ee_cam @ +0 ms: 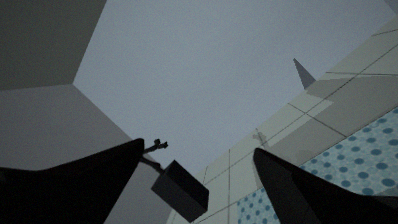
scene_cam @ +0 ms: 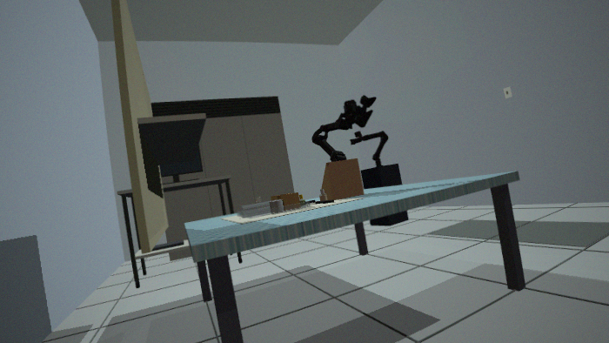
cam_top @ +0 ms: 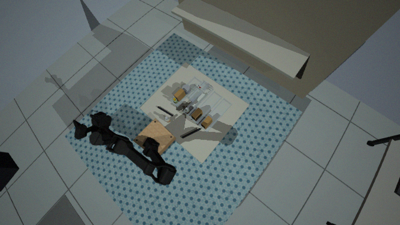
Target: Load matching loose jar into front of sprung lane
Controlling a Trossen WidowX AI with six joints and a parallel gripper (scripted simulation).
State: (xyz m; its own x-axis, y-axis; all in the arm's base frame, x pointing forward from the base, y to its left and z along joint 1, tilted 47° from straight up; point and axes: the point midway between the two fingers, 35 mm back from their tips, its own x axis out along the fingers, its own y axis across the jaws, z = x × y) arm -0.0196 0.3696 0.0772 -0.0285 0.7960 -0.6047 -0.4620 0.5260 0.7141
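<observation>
My gripper (cam_top: 83, 117) (scene_cam: 373, 105) (ee_cam: 199, 148) is open and empty, raised high beyond the wooden base, away from the jars. The clear lane rack (cam_top: 231, 104) stands on the cream mat (cam_top: 201, 155). A small pale item (cam_top: 167, 118), perhaps a jar, stands by itself near the wooden base. A small thing with a yellow-green top (cam_top: 175, 100) is at the rack's left end, beside a brown block. A grey round item (cam_top: 186, 88) is behind that block. Another small round item (cam_top: 187, 110) is at the rack's front. Which lane is sprung, its pusher and the matching jar cannot be told.
Brown blocks (cam_top: 180, 94) (cam_top: 197, 113) (cam_top: 207, 122) stand along the rack. Two black bars (cam_top: 165, 111) (cam_top: 191, 132) lie in front of it. The wooden base (cam_top: 157, 134) (scene_cam: 344, 179) carries the arm. A long pale ledge (cam_top: 243, 43) runs beyond the table's far edge.
</observation>
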